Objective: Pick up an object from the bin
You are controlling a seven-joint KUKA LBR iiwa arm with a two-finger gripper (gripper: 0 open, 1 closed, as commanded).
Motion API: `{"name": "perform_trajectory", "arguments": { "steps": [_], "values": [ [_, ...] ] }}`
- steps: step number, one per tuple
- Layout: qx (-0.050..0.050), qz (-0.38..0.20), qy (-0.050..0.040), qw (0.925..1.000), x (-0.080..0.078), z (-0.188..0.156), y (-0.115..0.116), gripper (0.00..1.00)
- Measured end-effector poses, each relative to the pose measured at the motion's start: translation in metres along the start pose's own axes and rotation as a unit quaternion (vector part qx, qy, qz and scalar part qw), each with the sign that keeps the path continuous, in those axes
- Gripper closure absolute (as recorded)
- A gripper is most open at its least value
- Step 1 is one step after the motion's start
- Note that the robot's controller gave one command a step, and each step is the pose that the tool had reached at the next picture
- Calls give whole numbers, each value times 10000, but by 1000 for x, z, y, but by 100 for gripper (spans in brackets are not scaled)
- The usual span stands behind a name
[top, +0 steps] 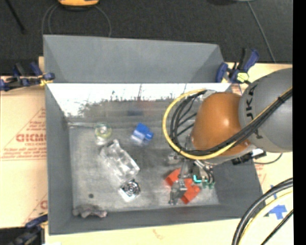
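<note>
Tool [180, 189] over red block [192, 194], bin [143, 216] front-right

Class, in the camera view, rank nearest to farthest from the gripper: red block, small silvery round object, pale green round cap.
1. Red block, at the gripper.
2. Small silvery round object, bin's front, a little left of centre.
3. Pale green round cap, far left corner.

open: floor [153, 173] mid-bin | left: clear plastic piece [120, 160], shiny disc [130, 189] | right: red block [190, 194]
</note>
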State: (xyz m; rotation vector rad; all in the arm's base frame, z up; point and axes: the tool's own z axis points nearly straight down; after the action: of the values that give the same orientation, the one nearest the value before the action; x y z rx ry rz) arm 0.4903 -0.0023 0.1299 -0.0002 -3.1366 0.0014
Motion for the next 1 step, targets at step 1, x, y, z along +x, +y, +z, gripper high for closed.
{"name": "perform_trajectory", "arguments": {
  "steps": [1],
  "values": [
    [-3, -1578, -48, 9875, -14, 55, -64, 0]
  ]
}}
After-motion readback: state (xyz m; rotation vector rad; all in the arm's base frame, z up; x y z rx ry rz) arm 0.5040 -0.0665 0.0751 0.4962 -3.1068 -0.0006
